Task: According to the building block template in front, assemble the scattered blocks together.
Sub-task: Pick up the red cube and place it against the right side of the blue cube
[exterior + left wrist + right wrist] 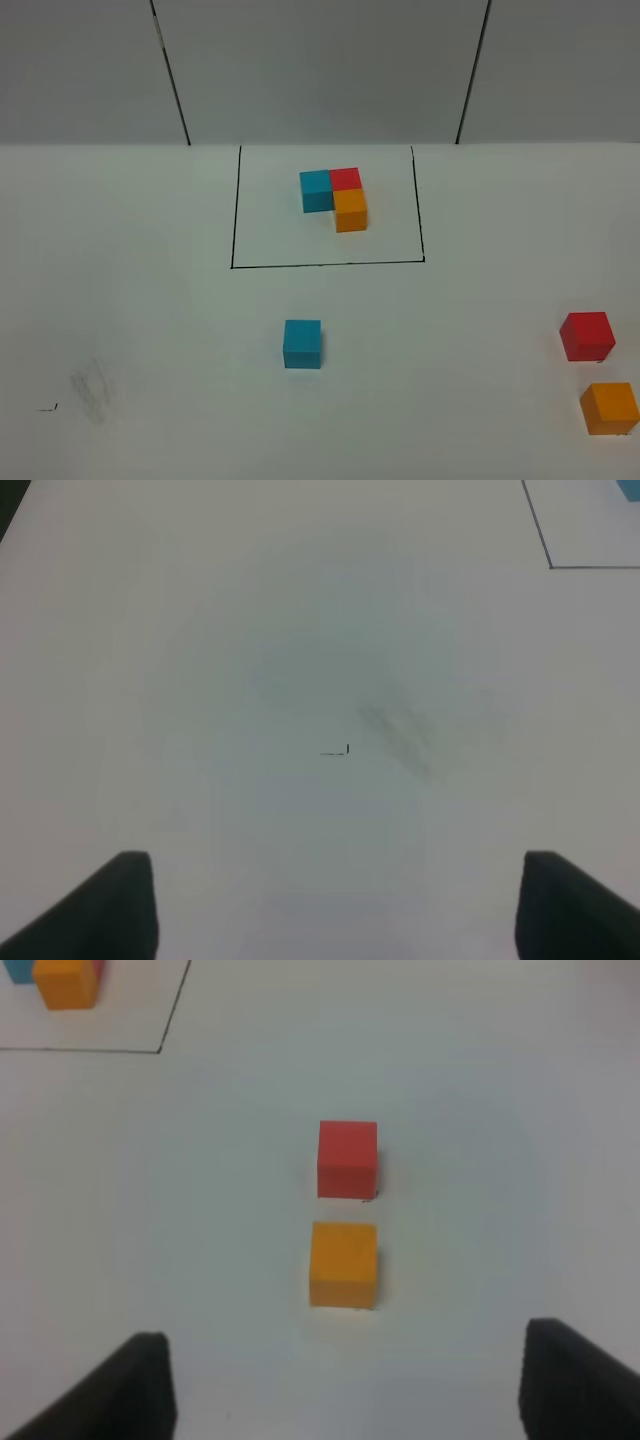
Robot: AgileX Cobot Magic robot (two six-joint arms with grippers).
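Blk frame (pixel 325 265) holds L template (pixel 335 195); blue cube (pixel 302 343), red cube (pixel 587 335), orange cube (pixel 609 408) outside.

No writing, label, brand or number can be read anywhere on the white desk (pixel 150 300) or the cubes (pixel 302 343).

White table (pixel 150 330) with framed L-shaped template (pixel 336 197), loose blue cube (pixel 302 343) mid-table, red cube (pixel 587 335) and orange cube (pixel 609 408) at right.
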